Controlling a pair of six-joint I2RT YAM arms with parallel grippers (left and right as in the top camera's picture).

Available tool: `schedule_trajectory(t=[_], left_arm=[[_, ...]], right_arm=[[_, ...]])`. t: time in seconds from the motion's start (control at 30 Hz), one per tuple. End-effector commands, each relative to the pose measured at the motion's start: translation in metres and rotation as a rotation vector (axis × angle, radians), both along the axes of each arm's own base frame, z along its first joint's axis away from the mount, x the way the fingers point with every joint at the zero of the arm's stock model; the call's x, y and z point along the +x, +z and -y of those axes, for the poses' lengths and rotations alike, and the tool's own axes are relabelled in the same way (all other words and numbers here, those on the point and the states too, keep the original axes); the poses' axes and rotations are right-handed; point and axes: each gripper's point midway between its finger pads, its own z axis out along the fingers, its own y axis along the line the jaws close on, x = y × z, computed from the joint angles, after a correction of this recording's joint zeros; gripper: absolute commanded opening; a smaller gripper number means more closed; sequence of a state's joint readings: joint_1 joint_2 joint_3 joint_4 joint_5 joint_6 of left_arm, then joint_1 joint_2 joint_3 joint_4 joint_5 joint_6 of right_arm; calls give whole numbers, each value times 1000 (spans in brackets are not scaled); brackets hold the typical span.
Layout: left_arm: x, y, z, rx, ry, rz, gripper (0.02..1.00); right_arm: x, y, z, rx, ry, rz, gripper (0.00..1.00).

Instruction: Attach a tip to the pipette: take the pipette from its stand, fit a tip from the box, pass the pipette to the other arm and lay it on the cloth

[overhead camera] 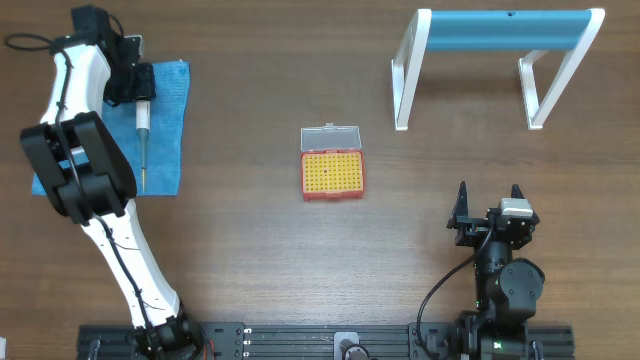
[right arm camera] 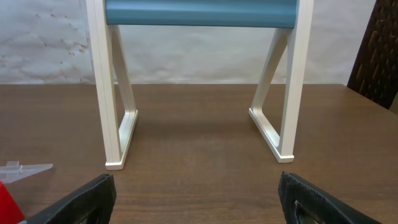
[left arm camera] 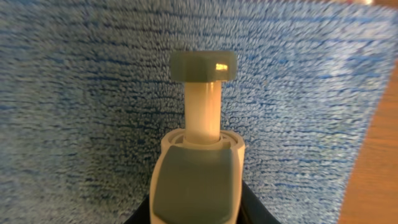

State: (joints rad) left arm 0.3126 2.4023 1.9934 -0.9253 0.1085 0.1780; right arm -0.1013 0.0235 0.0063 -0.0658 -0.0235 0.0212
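The grey-and-white plastic pipette (overhead camera: 143,135) is being gripped by the clenched left end effector (overhead camera: 139,97), low over the blue terry cloth (overhead camera: 170,100) at the tabletop's (overhead camera: 250,260) far left corner, seemingly for laying down. The right end effector (overhead camera: 490,195) is being held released near the front right edge, facing the white-framed blue stand (overhead camera: 505,30).

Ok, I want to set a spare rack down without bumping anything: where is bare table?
Bare tabletop lies between the cloth and the tip box, between the tip box and the stand, and from the tip box back to the base rail. Crowded: the cloth, where the left gripper holds the pipette, and around the open right gripper.
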Motion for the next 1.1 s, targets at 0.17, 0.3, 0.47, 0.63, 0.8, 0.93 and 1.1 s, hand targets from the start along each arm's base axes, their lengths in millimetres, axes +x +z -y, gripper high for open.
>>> schedule_trajectory(t=[0.17,0.3,0.47,0.63,0.8,0.93,1.1], left_arm=[[-3,-11,2,-21,11,-30,998],[-9,3,4,-31,11,-63,998],[21,160,11,-34,-19,175,998],[-21,341,56,63,-94,504,998],[-122,484,117,103,-197,842,998],[-202,500,140,88,-239,951,996],[-294,498,141,260,-185,1335,998]], right_arm=[[0,-3,1,11,-9,-11,860],[0,-3,1,11,-9,-11,860],[0,-3,1,11,-9,-11,860],[0,-4,1,11,-9,-11,860],[0,-3,1,11,-9,-11,860],[0,-3,1,11,-9,-11,860],[0,-3,1,11,-9,-11,860]])
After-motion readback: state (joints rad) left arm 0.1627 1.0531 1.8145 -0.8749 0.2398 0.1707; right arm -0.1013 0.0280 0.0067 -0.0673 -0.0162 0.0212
